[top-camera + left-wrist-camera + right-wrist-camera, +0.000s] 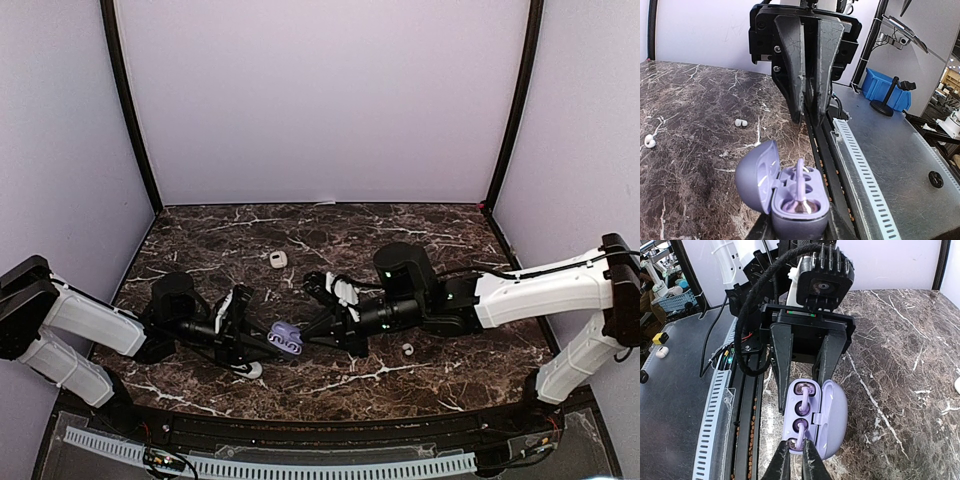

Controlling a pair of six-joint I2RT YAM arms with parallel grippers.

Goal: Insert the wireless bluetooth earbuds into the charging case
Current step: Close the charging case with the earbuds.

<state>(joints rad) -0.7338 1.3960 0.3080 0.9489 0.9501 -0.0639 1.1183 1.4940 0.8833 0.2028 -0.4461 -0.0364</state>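
My left gripper (799, 227) is shut on the purple charging case (757, 175), holding it up with the lid swung open. Two purple earbuds lie in its wells, one at the far end (804, 395) and one at the near end (799, 432). In the left wrist view, the tips of my right gripper (806, 117) hang just above the case, apart from the upright earbud stem (800, 182). In its own view, my right gripper (796, 450) shows a narrow gap with the near earbud seen through it. From above, the case (287, 338) sits between both grippers.
A small white oval piece (278, 260) lies on the marble table (420, 240) behind the arms. A tiny white bud (407, 348) lies in front of the right forearm, and another white piece (250, 370) sits under the left gripper. A slotted metal rail (300, 465) runs along the near edge.
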